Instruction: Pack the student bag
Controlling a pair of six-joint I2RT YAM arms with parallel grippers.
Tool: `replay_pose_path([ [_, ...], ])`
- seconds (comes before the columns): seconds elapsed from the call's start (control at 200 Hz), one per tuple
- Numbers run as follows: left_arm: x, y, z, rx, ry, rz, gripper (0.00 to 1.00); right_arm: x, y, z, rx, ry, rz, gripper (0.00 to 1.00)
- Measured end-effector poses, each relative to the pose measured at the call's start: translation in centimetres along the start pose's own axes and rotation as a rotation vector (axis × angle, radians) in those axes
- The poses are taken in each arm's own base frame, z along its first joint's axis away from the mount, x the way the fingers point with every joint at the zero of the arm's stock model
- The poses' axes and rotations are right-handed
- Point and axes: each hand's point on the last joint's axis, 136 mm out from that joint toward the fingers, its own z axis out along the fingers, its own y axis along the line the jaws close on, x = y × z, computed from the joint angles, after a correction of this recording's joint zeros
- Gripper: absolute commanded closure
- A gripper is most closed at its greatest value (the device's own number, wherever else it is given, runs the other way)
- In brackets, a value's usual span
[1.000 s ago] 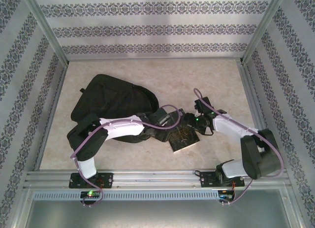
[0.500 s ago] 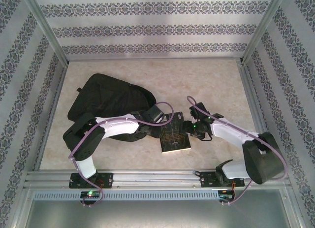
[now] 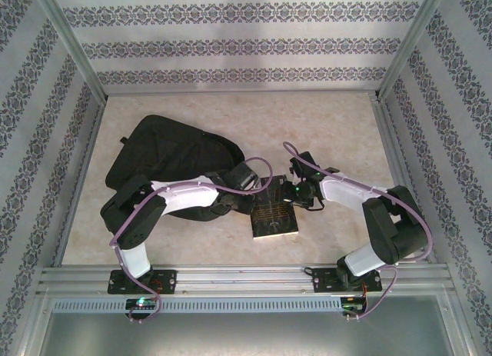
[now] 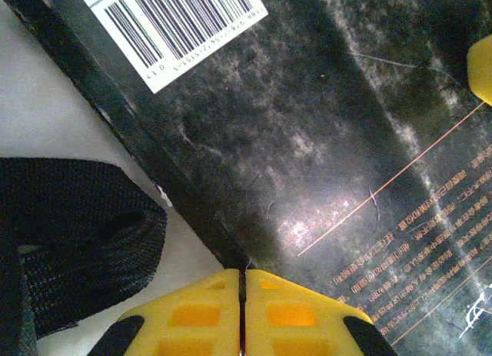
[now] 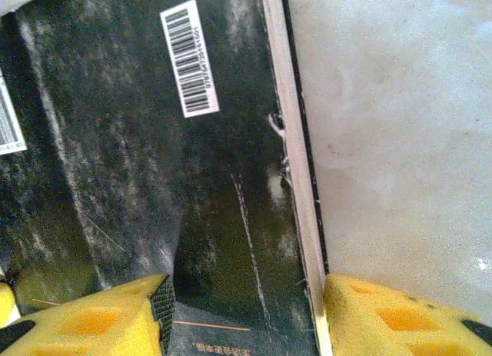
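Observation:
The student bag [image 3: 173, 160], a large black backpack, lies flat at the left middle of the table. One of its woven straps [image 4: 77, 241] lies beside a black book [image 3: 274, 217] just right of the bag. My left gripper [image 3: 259, 192] is at the book's upper left; its yellow fingers [image 4: 243, 273] are shut, tips against the book's edge [image 4: 307, 125]. My right gripper [image 3: 292, 194] is open at the book's upper right. In the right wrist view the right gripper [image 5: 246, 285] has one finger over the cover [image 5: 223, 179] and the other past the page edge, over the table.
Patterned walls on metal frame posts [image 3: 388, 71] close in the marble-look tabletop [image 3: 323, 125]. The rail [image 3: 246, 277] carrying both arm bases runs along the near edge. A white barcode label [image 5: 189, 60] marks the cover; a second label [image 5: 6, 125] shows at the left.
The left jaws have shut. The right jaws have narrowed while that arm reached left onto the book. The book has slid a little left and squared up.

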Motion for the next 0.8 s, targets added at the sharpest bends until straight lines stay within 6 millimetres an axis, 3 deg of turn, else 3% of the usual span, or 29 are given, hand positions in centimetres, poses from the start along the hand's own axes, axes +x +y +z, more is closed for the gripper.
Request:
replay_pose_path([
  [0.245, 0.0, 0.0, 0.0, 0.002, 0.012, -0.001, 0.92, -0.1, 0.3, -0.9, -0.012, -0.015, 0.005, 0.61],
  [0.43, 0.0, 0.0, 0.1, 0.005, 0.028, -0.004, 0.92, -0.3, 2.1, -3.4, -0.091, -0.059, -0.014, 0.68],
  [0.56, 0.0, -0.1, 0.1, 0.004, 0.032, -0.002, 0.93, -0.1, 3.0, -4.1, -0.140, -0.053, -0.017, 0.73],
  [0.759, 0.0, 0.0, 0.1, 0.009, 0.034, -0.005, 0.94, 0.2, 4.1, -3.6, -0.200, -0.018, -0.017, 1.00],
  [0.799, 0.0, 0.0, 0.1, 0.011, 0.035, -0.007, 0.94, 0.2, 3.9, -3.4, -0.189, -0.017, -0.011, 1.00],
])
